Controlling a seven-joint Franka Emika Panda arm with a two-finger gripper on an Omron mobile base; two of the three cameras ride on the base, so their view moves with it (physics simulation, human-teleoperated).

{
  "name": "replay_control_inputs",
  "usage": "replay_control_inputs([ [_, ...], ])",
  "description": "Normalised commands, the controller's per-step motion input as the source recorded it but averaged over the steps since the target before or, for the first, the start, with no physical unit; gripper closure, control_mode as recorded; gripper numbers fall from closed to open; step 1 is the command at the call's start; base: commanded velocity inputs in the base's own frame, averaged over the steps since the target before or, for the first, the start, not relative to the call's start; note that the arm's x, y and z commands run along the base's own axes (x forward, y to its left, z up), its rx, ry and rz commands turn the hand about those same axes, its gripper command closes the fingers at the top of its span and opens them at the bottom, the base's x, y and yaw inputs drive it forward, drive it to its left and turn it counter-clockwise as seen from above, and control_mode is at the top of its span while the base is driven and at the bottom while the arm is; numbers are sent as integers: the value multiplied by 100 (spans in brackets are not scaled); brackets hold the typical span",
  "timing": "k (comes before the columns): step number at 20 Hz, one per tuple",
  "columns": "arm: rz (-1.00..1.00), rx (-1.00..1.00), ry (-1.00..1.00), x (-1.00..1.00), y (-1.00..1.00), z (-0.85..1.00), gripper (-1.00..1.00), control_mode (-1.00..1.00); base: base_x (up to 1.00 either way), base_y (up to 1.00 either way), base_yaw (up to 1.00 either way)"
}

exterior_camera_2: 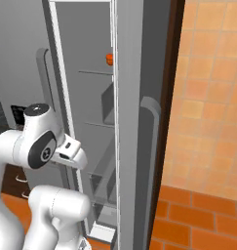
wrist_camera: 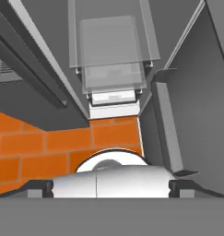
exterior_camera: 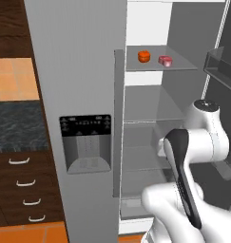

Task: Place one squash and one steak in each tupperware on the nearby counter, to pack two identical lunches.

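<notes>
Two dark fingertips (wrist_camera: 38, 188) stand far apart at the bottom corners of the hand view, spread wide with nothing between them, looking down past the orange brick floor (wrist_camera: 53, 143) into the open fridge's clear lower shelves (wrist_camera: 112, 55). Beyond the white arm, the fridge (exterior_camera: 88, 71) stands with its right door swung open, and on an upper glass shelf (exterior_camera: 178, 66) sit one orange squash (exterior_camera: 144, 56) and, just beside it to the right, a pink-red steak (exterior_camera: 165, 60). Left of the fridge runs the dark speckled counter (exterior_camera: 17, 126) over brown drawers.

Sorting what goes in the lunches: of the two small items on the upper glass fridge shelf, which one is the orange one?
The small round flattened orange squash, the left of the pair in the left base view. The flatter pink-red steak chunk sits beside it to the right, apart from it, on the same glass shelf.
</notes>
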Motion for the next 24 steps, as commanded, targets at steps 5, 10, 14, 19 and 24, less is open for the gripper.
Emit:
replay_control_inputs([
  [5, -9, 0, -6, 50, -6, 11, -100, -100, 0, 0, 0],
  [10, -5, 0, -28, 50, -1, 77, -100, -100, 0, 0, 0],
  [14, -3, 0, -29, 84, -4, 87, -100, -100, 0, 0, 0],
  [19, -9, 0, -19, 97, -29, 67, -100, -100, 0, 0, 0],
  [24, -11, 0, -23, 98, -26, 50, -100, -100, 0, 0, 0],
])
